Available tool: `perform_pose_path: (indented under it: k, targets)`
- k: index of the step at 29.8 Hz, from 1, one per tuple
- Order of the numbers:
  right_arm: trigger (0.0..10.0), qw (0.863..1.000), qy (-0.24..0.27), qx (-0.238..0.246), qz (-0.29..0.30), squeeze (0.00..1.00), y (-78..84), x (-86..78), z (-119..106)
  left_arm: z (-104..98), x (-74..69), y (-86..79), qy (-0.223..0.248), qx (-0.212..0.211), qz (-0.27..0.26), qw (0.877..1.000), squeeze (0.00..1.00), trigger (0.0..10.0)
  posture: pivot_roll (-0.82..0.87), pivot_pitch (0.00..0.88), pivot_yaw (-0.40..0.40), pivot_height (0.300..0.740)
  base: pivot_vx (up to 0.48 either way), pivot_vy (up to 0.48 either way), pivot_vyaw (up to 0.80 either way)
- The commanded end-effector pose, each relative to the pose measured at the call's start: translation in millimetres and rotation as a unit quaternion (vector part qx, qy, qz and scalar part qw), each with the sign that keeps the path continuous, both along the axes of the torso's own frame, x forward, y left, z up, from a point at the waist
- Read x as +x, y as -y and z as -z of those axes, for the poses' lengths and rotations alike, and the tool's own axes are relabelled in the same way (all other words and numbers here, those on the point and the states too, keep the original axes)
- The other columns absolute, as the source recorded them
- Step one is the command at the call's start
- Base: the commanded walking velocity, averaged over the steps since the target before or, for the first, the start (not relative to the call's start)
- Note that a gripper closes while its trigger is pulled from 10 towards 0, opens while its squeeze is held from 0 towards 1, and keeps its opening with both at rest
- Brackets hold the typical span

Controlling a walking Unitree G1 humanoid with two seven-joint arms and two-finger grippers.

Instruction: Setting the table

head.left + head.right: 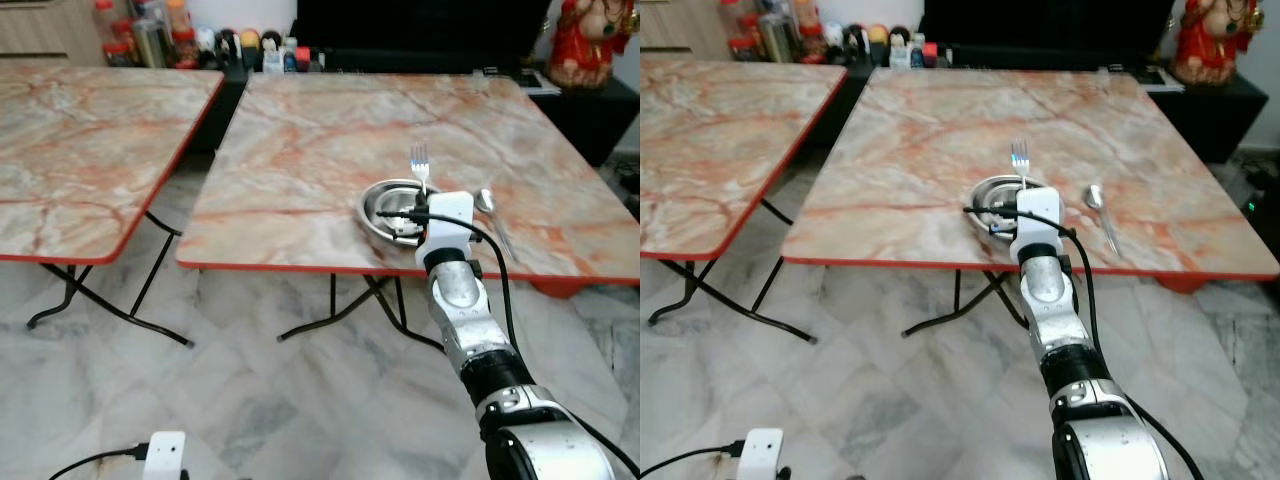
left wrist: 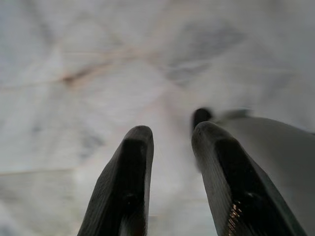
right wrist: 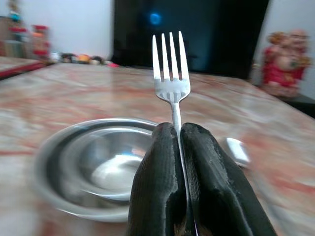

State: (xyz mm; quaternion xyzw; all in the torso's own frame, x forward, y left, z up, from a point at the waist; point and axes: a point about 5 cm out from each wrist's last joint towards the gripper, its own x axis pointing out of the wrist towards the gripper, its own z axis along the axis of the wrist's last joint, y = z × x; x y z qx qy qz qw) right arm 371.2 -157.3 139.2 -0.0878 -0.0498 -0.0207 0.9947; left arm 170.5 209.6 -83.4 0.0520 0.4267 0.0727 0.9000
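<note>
My right gripper is shut on a silver fork, held with its tines up over a steel bowl. From the head, the fork sticks up above the bowl near the front edge of the marble table. A spoon lies on the table just right of the bowl. My left gripper hangs low over the tiled floor, its black fingers a little apart with nothing between them.
A second marble table stands to the left, with a gap of floor between the two. Bottles and jars line the far side. A red figurine stands at the back right. A white device with a cable is mounted on my left wrist.
</note>
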Motion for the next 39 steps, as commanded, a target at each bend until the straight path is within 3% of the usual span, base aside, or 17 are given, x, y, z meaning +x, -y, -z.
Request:
perform_pose_path:
  k: [1,10,24,39]
  targets:
    - [10.0,1.000,0.014,0.005,-0.011,0.00,-7.6,2.6,-8.8,1.3,-3.7,-3.1,-0.008,0.005,0.000,1.000,0.00,10.0,0.09,0.078,-0.023,0.715,0.000,-0.289,0.00]
    - [10.0,1.000,0.010,0.001,-0.017,0.00,-10.7,1.9,-7.8,2.5,-6.1,-2.1,-0.010,0.002,-0.007,1.000,0.00,10.0,0.09,0.093,-0.028,0.715,0.000,-0.292,0.00]
    - [10.0,1.000,0.005,0.005,-0.020,0.00,-14.0,1.0,-6.5,0.2,0.3,1.9,0.006,-0.013,-0.020,1.000,0.00,10.0,0.08,0.103,-0.028,0.715,0.000,0.000,0.00]
    - [10.0,1.000,0.008,0.004,-0.022,0.00,-15.0,2.9,-10.5,2.2,-4.7,0.1,-0.003,-0.011,-0.027,1.000,0.00,10.0,0.09,0.112,-0.029,0.715,0.304,0.000,0.00]
